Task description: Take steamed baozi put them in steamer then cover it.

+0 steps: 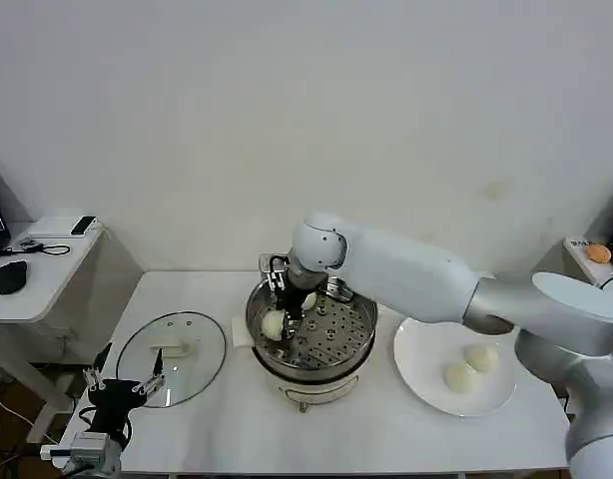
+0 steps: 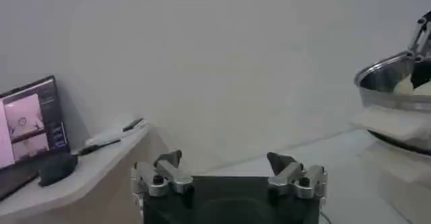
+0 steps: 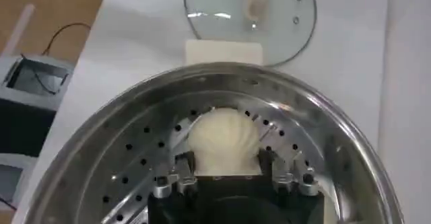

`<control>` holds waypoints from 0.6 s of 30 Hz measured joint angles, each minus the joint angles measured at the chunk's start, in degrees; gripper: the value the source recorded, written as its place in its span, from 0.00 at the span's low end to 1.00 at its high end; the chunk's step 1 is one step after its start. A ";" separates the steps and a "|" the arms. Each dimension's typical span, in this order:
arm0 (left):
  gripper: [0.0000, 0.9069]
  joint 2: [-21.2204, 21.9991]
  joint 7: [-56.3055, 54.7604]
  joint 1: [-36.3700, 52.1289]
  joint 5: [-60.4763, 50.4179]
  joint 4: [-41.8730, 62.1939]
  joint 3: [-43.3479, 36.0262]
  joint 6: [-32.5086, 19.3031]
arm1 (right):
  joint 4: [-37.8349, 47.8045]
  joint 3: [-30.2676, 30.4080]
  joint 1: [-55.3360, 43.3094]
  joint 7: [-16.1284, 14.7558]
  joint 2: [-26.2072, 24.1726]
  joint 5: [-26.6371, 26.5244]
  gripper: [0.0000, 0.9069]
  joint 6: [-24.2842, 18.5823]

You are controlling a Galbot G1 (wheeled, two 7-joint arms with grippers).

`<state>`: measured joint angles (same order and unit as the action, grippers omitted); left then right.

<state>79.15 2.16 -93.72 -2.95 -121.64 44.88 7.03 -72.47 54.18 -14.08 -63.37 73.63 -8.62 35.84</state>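
The steel steamer (image 1: 331, 344) stands mid-table on its white base. My right gripper (image 1: 280, 315) reaches into it, opening around a steamed baozi (image 3: 223, 138) that sits low over the perforated tray (image 3: 135, 158), by the rim nearest the cover. A second baozi (image 1: 309, 299) lies partly hidden behind the gripper. Two more baozi (image 1: 481, 355) (image 1: 460, 377) rest on the white plate (image 1: 416, 349) to the right. The glass cover (image 1: 172, 357) (image 3: 215, 23) lies flat left of the steamer. My left gripper (image 1: 122, 384) (image 2: 224, 158) hangs open and idle off the table's front left corner.
A white rectangular pad (image 1: 242, 331) (image 3: 222, 52) lies between the cover and the steamer. A low side table (image 1: 37, 269) with a mouse, cable and phone stands at far left; a monitor (image 2: 30, 128) sits on it. The wall runs behind.
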 measured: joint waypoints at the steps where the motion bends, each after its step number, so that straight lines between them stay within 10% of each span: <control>1: 1.00 0.03 0.00 -0.05 0.00 0.00 -0.02 0.00 | -0.01 0.03 0.00 0.06 -0.04 0.01 1.00 0.00; 18: 1.00 0.21 0.02 -0.48 -0.18 -0.45 -0.10 0.00 | -3.17 -1.71 -1.11 -0.79 -3.93 0.17 1.00 -0.31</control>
<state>79.36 2.18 -94.20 -3.13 -122.09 44.78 7.03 -75.64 52.48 -15.19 -64.16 69.71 -8.44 35.53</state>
